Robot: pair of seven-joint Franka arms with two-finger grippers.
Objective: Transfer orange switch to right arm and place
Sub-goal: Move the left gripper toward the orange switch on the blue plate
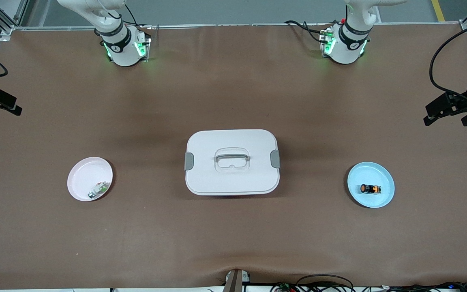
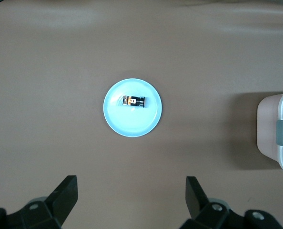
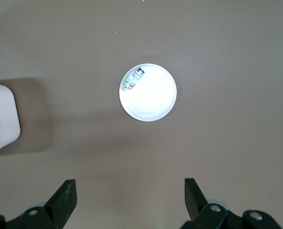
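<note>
Nothing here carries writing I can read. The two white robot bases [image 1: 126, 48] [image 1: 345, 46] each show a small dark round emblem on their collars, but no letters or numbers come through. The white lidded plastic box [image 1: 232, 161], the pale pink round plate [image 1: 89, 178] and the light blue round plate [image 1: 371, 184] are all unmarked.

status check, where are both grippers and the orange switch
Left gripper open, high over blue plate. Right gripper open, high over pink plate. Orange switch on blue plate, untouched. Nothing blocking.
</note>
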